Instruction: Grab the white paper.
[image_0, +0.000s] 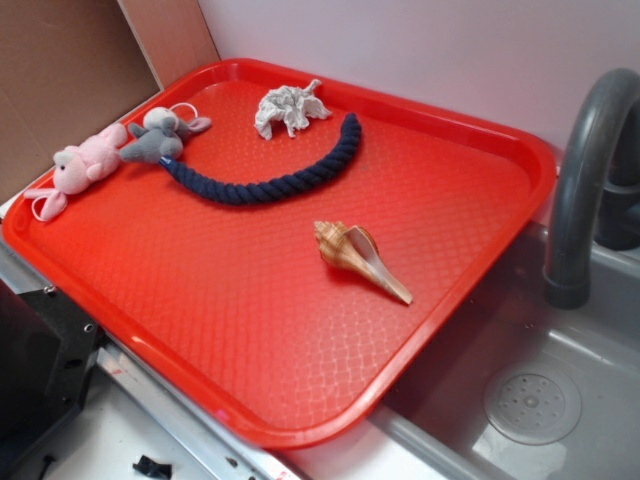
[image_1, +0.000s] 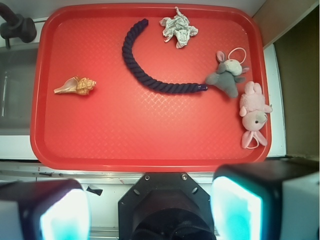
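Observation:
The white paper (image_0: 289, 108) (image_1: 179, 29) is a crumpled off-white wad at the far side of the red tray (image_0: 440, 120) (image_1: 50, 150), just beyond one end of a navy rope. In the wrist view my gripper (image_1: 150, 212) hangs high above the tray's near edge, open, its two pale pads (image_1: 236, 210) wide apart with nothing between them. The paper lies far from the gripper, across the tray. The exterior view does not show the gripper.
A navy rope (image_0: 270, 180) (image_1: 150, 80) curves across the tray. A grey plush mouse (image_0: 160, 135) (image_1: 225, 77) and a pink plush (image_0: 80, 170) (image_1: 252, 117) lie by one end. A tan seashell (image_0: 360, 258) (image_1: 76, 86) lies toward the sink (image_0: 560, 400) and grey faucet (image_0: 585, 170).

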